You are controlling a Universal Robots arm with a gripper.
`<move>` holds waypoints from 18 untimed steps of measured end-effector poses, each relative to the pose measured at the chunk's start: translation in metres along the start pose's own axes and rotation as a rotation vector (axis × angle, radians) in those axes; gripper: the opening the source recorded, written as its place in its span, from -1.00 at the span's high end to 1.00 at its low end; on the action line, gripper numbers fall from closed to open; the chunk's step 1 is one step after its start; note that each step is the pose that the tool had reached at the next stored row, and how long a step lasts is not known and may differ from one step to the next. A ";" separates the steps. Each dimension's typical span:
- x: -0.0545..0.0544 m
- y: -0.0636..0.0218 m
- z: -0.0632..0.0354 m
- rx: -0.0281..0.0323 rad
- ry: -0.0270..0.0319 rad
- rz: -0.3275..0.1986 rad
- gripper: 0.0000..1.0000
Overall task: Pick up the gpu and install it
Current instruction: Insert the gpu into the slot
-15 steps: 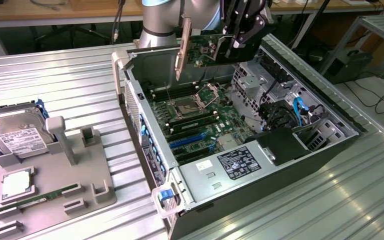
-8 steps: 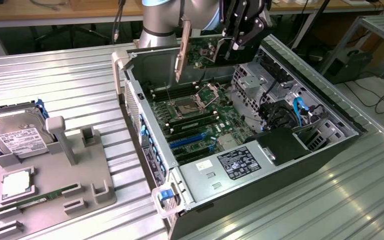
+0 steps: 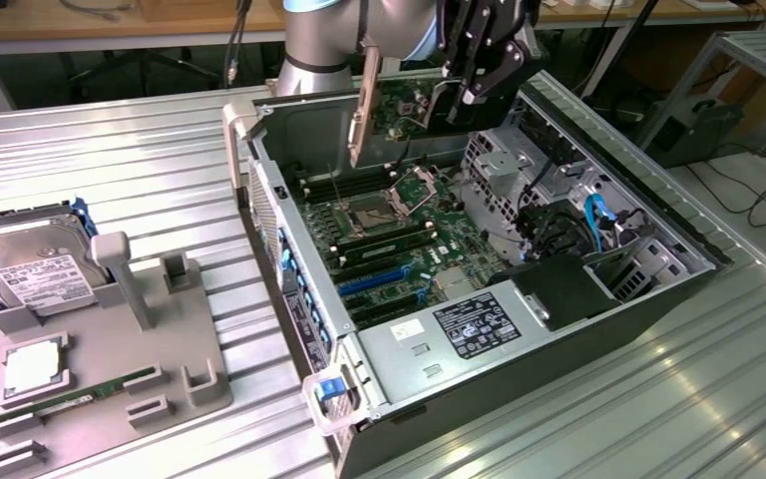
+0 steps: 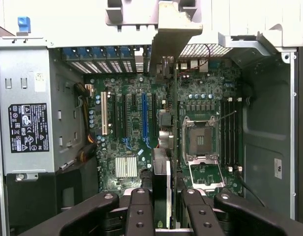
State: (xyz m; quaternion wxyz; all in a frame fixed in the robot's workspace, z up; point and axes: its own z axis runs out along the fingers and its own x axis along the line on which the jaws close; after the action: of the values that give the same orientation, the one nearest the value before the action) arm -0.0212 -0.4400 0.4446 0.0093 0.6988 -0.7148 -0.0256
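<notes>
The gpu point(image 3: 386, 105) hangs edge-down above the open computer case point(image 3: 649, 215), the gripper's point(image 3: 470, 95) jaws pinching its top edge; it looks light, stiff and fragile.

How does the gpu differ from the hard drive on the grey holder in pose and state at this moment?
The gpu hangs on edge above the open computer case, clamped in the gripper; the hard drive rests in a slot of the grey holder on the table, untouched. The gpu is a thin green board with a long metal bracket; the hard drive is a silver box with a white label. Neither is installed in the case.
</notes>
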 end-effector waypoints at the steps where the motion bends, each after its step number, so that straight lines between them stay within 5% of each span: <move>1: 0.000 0.0000 0.0004 0.0000 0.0000 0.000 0.46; 18: 0.000 -0.0005 0.0104 0.0000 0.0000 0.000 0.46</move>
State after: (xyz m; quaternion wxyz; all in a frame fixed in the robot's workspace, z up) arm -0.0212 -0.4400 0.4342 0.0093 0.6990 -0.7146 -0.0256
